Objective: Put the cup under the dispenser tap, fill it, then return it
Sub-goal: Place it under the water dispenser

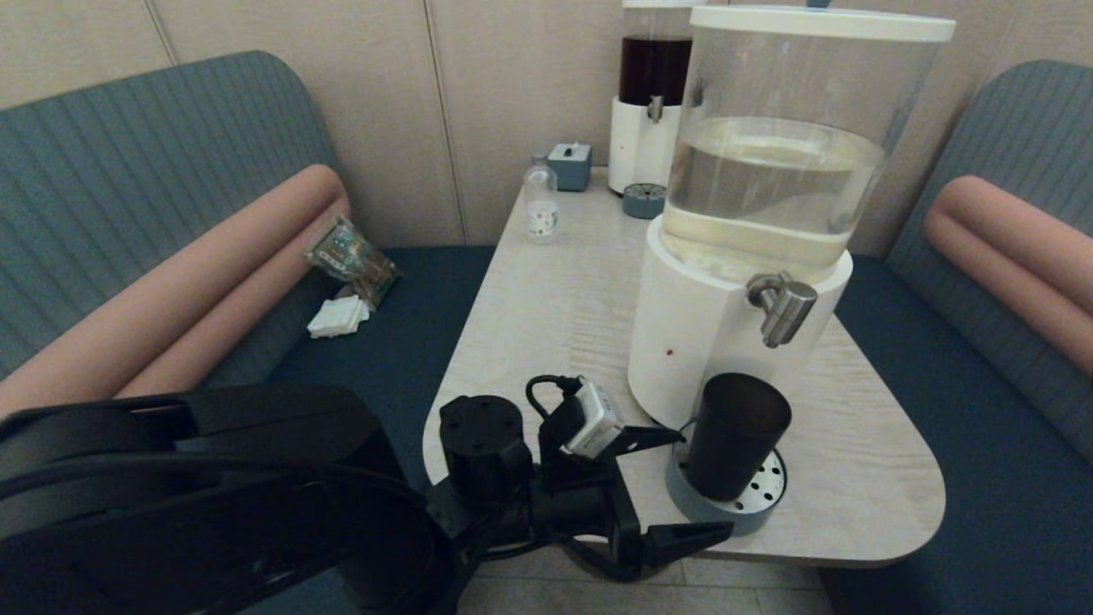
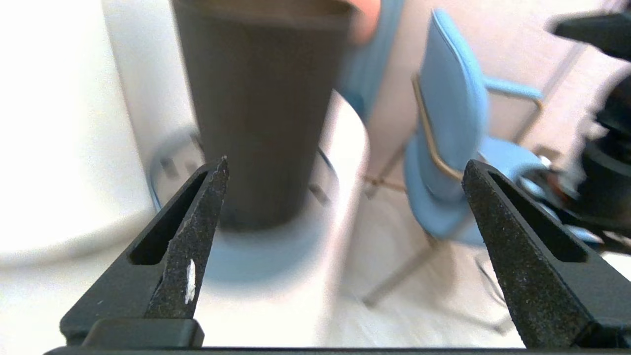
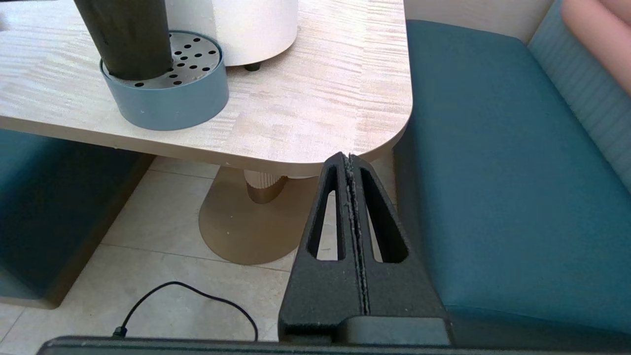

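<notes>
Black cup [image 1: 736,444] rim cropped, contents perhaps unseen

The cup's [image 2: 261,113] rim was cut off at the frame's edge; the blue chair [image 2: 458,148] behind was blurred.

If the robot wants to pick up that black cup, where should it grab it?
Probably around the mid-wall of the black cup, coming level from the table's near-left edge where the open left gripper waits. It stands upright, has no handle, and the white dispenser blocks the back.
</notes>
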Available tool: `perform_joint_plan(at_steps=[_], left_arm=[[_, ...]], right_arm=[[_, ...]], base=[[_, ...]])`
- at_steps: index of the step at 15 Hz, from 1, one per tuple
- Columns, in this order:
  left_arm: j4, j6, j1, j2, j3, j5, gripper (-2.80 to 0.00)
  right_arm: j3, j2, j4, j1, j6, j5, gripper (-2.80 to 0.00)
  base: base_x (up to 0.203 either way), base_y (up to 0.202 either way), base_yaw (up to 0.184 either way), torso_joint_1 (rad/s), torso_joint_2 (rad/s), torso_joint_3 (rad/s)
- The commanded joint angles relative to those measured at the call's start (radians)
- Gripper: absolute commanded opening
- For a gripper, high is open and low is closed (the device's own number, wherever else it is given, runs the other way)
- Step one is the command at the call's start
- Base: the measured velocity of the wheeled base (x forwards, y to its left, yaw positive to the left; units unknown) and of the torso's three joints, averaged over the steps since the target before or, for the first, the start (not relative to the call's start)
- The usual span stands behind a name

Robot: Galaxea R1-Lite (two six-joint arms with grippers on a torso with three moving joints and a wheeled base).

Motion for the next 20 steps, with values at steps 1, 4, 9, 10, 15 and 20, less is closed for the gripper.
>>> perform_joint_plan(at_steps=[1, 4, 9, 10, 15, 20], left_arm=[[-0.009, -0.001, 0.005, -0.127, 0.132, -0.002, 0.0], [-0.009, -0.007, 0.046, -0.322, 0.328, 0.042, 0.0], [-0.009, -0.02, 0.302, -0.593, 0.437, 0.212, 0.0], [-0.009, -0.026, 0.329, -0.638, 0.446, 0.265, 0.0], [-0.009, -0.045, 0.358, -0.701, 0.511, 0.448, 0.0], [-0.009, -0.081, 0.355, -0.734, 0.635, 0.385, -2.8]], right_arm=[[0.003, 0.0, 0.0, 0.0, -0.001, 0.0, -2.8], [0.003, 0.0, 0.0, 0.0, -0.001, 0.0, -2.8], [0.003, 0.0, 0.0, 0.0, -0.001, 0.0, -2.8], [0.003, 0.0, 0.0, 0.0, -0.001, 0.0, -2.8], [0.003, 0.0, 0.0, 0.0, -0.001, 0.0, -2.8], [0.003, 0.0, 0.0, 0.0, -0.001, 0.0, -2.8]], base=[[0.0, 0.0, 0.0, 0.0, 0.0, 0.0], [0.0, 0.0, 0.0, 0.0, 0.0, 0.0], [0.0, 0.0, 0.0, 0.0, 0.0, 0.0], [0.0, 0.0, 0.0, 0.0, 0.0, 0.0], [0.0, 0.0, 0.0, 0.0, 0.0, 0.0], [0.0, 0.0, 0.0, 0.0, 0.0, 0.0]])
